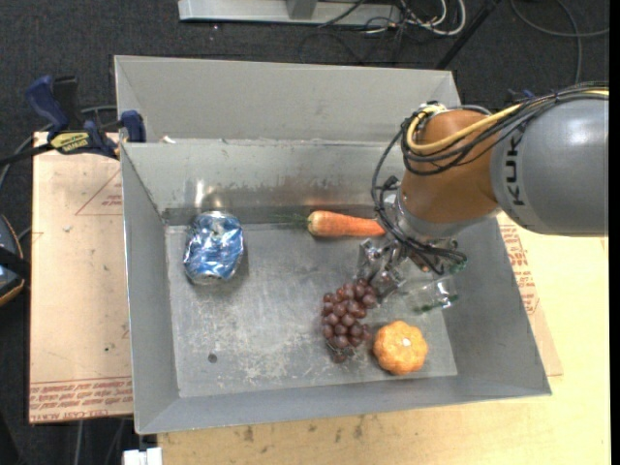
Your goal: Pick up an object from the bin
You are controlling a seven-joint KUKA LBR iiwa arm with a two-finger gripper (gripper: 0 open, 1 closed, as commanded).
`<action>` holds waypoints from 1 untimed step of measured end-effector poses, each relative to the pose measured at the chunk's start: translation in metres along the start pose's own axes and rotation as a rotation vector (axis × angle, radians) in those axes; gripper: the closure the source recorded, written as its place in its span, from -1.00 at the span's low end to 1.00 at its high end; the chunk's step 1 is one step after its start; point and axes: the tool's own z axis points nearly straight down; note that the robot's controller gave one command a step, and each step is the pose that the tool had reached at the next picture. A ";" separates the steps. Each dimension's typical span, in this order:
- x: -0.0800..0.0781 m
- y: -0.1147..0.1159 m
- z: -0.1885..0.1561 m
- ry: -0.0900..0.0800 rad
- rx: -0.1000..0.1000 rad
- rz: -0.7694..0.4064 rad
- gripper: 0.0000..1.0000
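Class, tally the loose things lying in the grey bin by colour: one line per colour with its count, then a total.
Orange: 2, the carrot and the round orange fruit
Dark purple: 1, the bunch of grapes
Blue: 1, the shiny crumpled blue wrapper
Total: 4 things that can be told apart

Scuffed matt metal bin (252,356); glossy crinkled blue foil wrapper (214,247).

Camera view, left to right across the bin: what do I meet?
In order: blue foil wad → grapes → orange. The carrot, farther back, spans the same stretch as the grapes, so it is left unplaced.
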 end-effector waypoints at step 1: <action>0.000 0.000 0.000 0.000 0.000 0.000 1.00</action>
